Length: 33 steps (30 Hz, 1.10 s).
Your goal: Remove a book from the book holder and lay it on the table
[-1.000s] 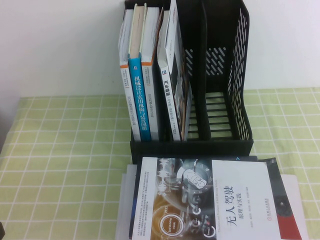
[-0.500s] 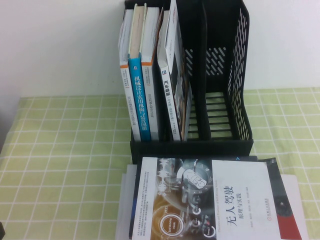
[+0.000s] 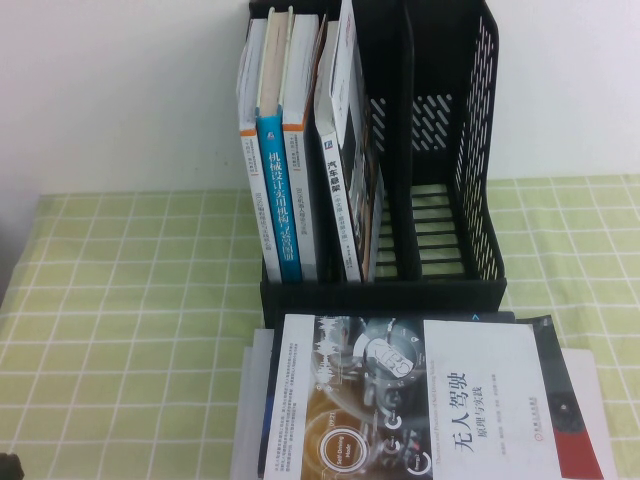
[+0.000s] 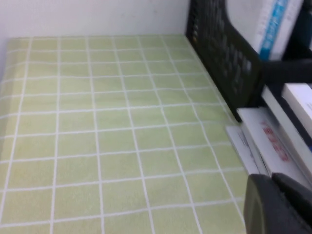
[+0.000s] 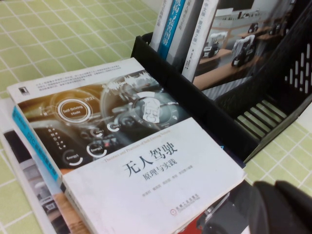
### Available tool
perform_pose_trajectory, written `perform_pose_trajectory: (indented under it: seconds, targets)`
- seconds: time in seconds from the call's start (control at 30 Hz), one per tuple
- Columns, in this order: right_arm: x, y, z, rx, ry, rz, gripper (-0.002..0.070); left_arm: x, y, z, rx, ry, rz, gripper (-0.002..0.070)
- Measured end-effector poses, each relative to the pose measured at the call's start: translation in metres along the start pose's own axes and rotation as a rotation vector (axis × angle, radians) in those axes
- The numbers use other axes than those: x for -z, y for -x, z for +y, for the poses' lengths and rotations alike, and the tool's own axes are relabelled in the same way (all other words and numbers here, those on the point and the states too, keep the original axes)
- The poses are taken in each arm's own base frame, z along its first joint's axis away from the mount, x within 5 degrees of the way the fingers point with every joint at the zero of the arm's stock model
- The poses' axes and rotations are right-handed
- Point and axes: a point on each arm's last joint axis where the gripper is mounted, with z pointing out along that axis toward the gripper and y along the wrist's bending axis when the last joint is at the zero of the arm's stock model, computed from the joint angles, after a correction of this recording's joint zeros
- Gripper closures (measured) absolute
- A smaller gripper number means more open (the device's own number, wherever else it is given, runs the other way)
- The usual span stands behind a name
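Note:
The book (image 3: pixel 420 400), half white with a black Chinese title and half dark with ring graphics, lies flat and face up on a stack of other books in front of the book holder (image 3: pixel 480 150). It fills the right wrist view (image 5: pixel 122 141), where my right gripper (image 5: pixel 275 190) hovers shut over its near right corner and holds nothing. My left gripper (image 4: pixel 273 183) is shut and empty above the green checked table (image 4: pixel 107 126), left of the stack. Only a bit of my left gripper shows in the high view, at the bottom left corner.
The holder's left compartment holds three upright books, a blue-spined one (image 3: pixel 277 200) in the middle. A white-spined book (image 3: pixel 340 190) leans in the centre compartment. Under the book lie a blue-edged book (image 5: pixel 34 146) and magazines (image 4: pixel 265 141). A white wall stands behind.

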Motion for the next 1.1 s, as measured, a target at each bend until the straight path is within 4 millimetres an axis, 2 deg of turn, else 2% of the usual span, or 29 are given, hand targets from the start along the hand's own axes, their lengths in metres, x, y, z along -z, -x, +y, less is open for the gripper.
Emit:
perform_pose_trajectory:
  seconds: [0.3, 0.57, 1.1]
  targets:
    - [0.000, 0.000, 0.000, -0.001, 0.000, 0.000, 0.0678, -0.023, -0.030, 0.015, 0.291, 0.152, -0.150, 0.0678]
    - [-0.001, -0.002, 0.001, 0.001, 0.001, 0.006, 0.0678, -0.026, -0.048, 0.023, 0.181, 0.266, -0.048, 0.0678]
    - [-0.001, -0.002, 0.001, 0.002, 0.000, 0.006, 0.0678, -0.025, -0.049, 0.027, 0.156, 0.309, -0.043, 0.0678]
